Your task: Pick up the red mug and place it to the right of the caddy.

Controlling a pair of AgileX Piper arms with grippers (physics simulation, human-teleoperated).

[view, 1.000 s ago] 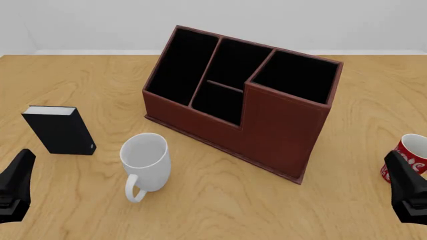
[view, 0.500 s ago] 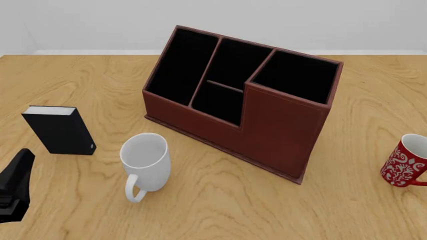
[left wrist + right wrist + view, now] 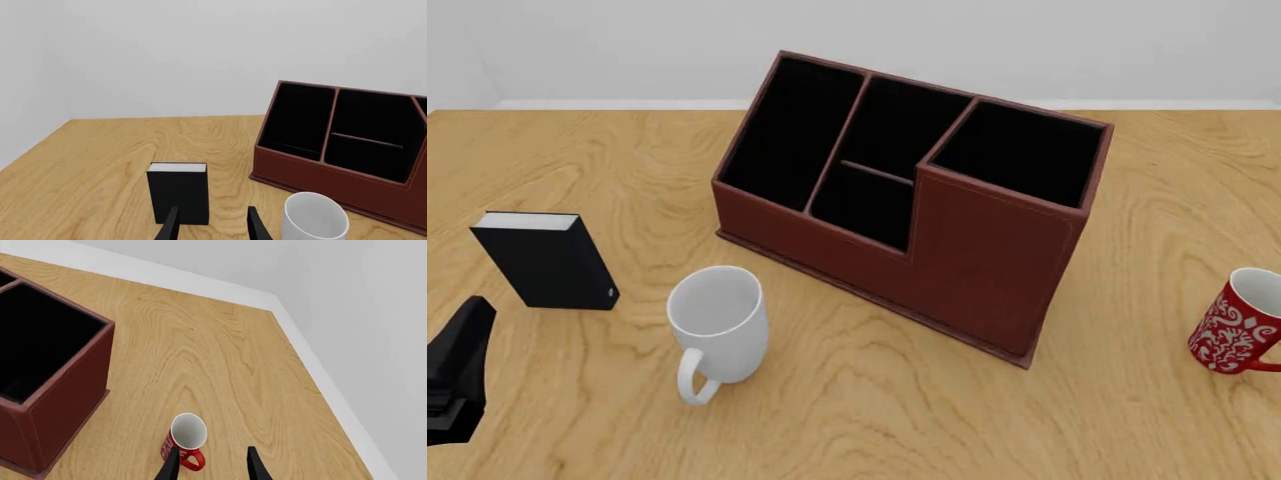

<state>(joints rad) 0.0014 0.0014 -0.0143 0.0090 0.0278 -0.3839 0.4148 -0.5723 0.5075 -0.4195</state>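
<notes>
The red mug (image 3: pixel 1238 322) with white swirls stands upright on the table near the right edge, apart from the caddy's right end. In the right wrist view the red mug (image 3: pixel 185 440) lies well beyond my right gripper (image 3: pixel 212 469), which is open with nothing between its fingers. That gripper does not show in the front view. The caddy (image 3: pixel 914 200) is a big reddish-brown organizer with black compartments at the table's middle; its corner (image 3: pixel 47 375) shows beside the mug. My left gripper (image 3: pixel 454 385) hovers at the near left, open (image 3: pixel 212 230) and holding nothing.
A plain white mug (image 3: pixel 721 325) stands upright in front of the caddy, handle toward me. A small black book-like box (image 3: pixel 547 260) stands at the left, straight ahead of the left gripper (image 3: pixel 179 192). The table's right edge runs near the red mug.
The right gripper, seen at the near right beside the red mug a second ago, has pulled out of the front view. The mug stays put. The left gripper barely moved.
</notes>
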